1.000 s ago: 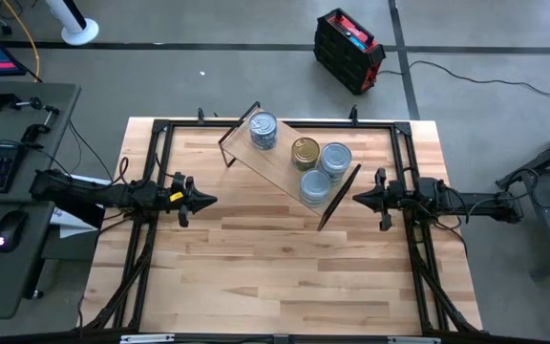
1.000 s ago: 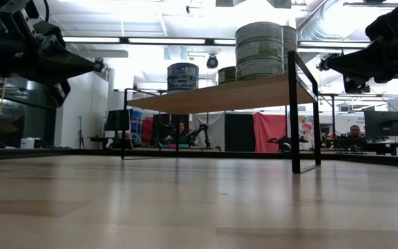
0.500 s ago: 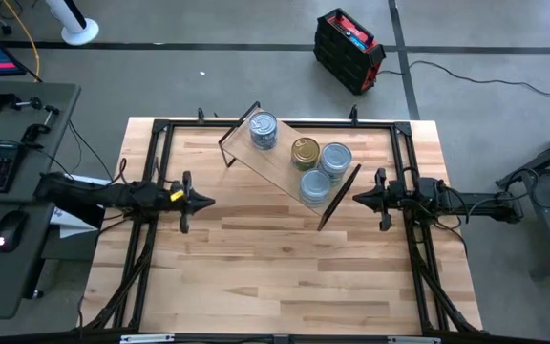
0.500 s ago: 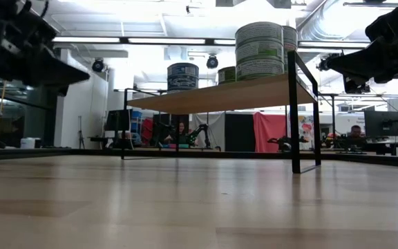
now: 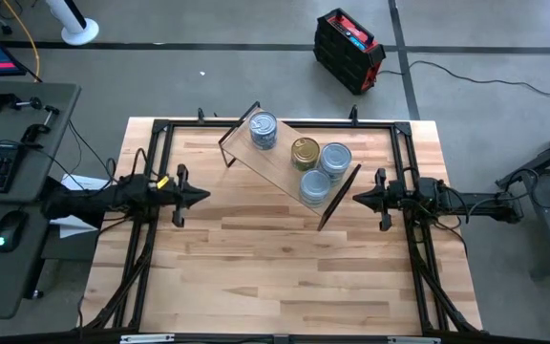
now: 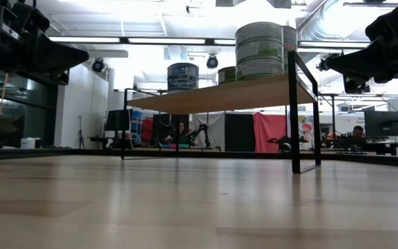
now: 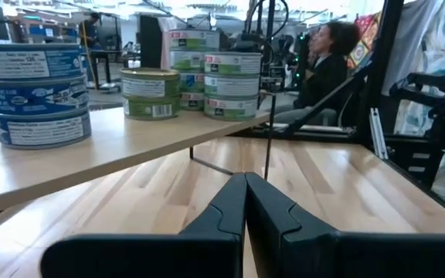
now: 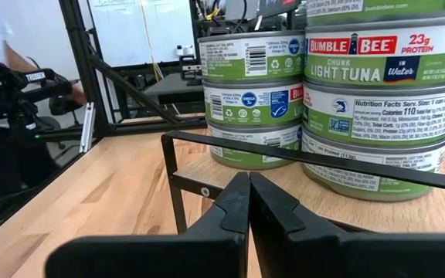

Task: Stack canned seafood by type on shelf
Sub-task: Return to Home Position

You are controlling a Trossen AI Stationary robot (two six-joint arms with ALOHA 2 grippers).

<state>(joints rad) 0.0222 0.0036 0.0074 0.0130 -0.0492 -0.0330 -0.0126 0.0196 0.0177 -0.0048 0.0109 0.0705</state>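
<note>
Closed and empty, the right pincer (image 5: 356, 199) points at the shelf (image 5: 280, 164) end beside the cans (image 5: 336, 158); left pincer (image 5: 201, 197), also closed, lies farther off.

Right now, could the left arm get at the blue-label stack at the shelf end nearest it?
Probably yes. The left gripper hangs shut off that end of the shelf, with nothing between it and the blue-label stack. It would have to open first.

The nearest stack (image 8: 377, 116) had its top tin (image 8: 385, 6) cut off at the right wrist view's edge. In the low view, a shorter tin (image 6: 226, 74) stood mostly hidden behind a taller stack (image 6: 259, 50); the left claw (image 6: 81, 55) ran off-frame.
</note>
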